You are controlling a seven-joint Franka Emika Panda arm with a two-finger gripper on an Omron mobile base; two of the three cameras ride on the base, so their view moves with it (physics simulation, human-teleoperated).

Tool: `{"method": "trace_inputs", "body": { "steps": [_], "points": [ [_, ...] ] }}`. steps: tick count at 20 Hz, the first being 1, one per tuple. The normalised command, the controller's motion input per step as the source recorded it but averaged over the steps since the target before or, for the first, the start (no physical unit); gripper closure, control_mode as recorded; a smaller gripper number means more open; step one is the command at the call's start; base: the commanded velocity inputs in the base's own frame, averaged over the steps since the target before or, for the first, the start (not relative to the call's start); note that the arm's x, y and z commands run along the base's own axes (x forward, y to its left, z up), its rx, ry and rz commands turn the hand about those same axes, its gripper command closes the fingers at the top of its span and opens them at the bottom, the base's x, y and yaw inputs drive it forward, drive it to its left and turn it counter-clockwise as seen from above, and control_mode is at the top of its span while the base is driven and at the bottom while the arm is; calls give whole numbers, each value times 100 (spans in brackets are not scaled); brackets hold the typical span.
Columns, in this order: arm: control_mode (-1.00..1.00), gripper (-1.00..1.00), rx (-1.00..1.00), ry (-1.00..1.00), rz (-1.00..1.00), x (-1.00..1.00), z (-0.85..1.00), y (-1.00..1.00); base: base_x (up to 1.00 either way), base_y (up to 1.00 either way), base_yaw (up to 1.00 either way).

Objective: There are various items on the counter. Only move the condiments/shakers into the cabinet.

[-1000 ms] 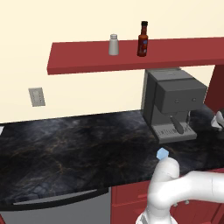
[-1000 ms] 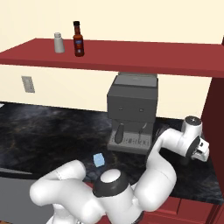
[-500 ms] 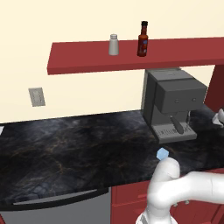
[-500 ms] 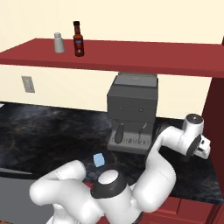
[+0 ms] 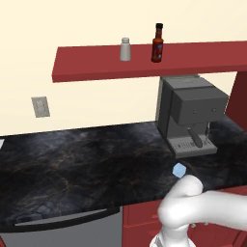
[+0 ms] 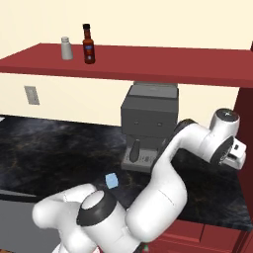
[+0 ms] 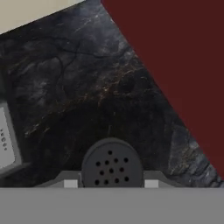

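Black marbled tabletop (image 5: 87, 159) runs under the long red cabinet (image 5: 144, 60). Hard against the claw (image 7: 111, 183), the black shaker (image 7: 112, 165) sits pinched between its fingers, cap holes facing up. Well above and left of the claw, the whitish shaker (image 6: 66, 48) and red sauce bottle (image 6: 88, 44) stand on the cabinet's top.

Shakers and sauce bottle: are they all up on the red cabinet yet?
Done: the whitish-grey tapered shaker and the slim red sauce bottle with black cap stand on the long dark red cabinet. In hand: the gripper looks closed on the black tapered shaker, low over the black marble-look counter. Left: lifting that shaker up there. The small light-blue block isn't a condiment.
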Motion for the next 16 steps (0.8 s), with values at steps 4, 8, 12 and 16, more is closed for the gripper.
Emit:
{"method": "trace_inputs", "body": {
  "steps": [4,8,12,16],
  "points": [
    [-100,100,-8,-1,3,-92,100,99,0,0,0],
    [-100,100,-12,-16,15,-38,89,100,0,0,0],
    [-100,100,-9,-37,18,-4,94,100,0,0,0],
    [-100,100,-3,-43,16,0,100,100,0,0,0]
  ]
}}
